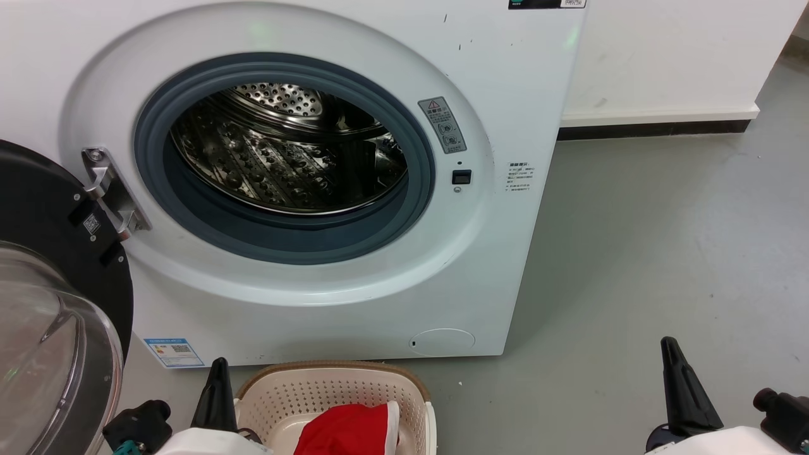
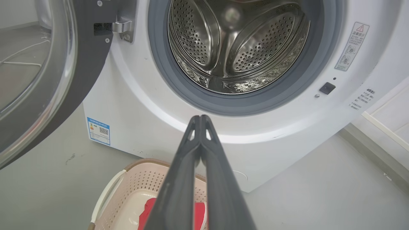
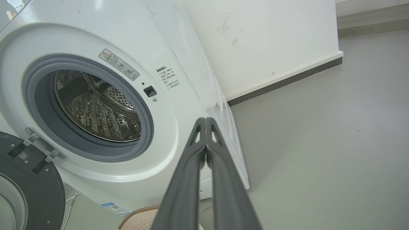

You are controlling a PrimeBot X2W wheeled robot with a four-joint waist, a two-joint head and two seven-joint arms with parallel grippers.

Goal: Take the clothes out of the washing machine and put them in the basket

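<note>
The drum (image 1: 284,151) of the washing machine (image 1: 316,303) looks bare: perforated steel and paddles, with no red fabric in any view. The clothes (image 1: 347,430) lie as a red bundle with white trim inside the basket (image 1: 328,385), which stands on the floor (image 1: 632,253) right against the machine's foot, below the opening.

The left gripper (image 2: 200,119) hangs above the basket, its fingers pressed together on nothing. The right gripper (image 3: 205,121) hangs off the machine's right corner, fingers likewise closed and empty.

I judge the task nearly finished, so what is left is a check. The grey ring (image 1: 284,234) hides the drum's low front lip, so look there before stopping. If a garment is found, spread the fingers before entering, go through the middle of the opening, and keep clear of the open door (image 1: 57,284) on the left.
</note>
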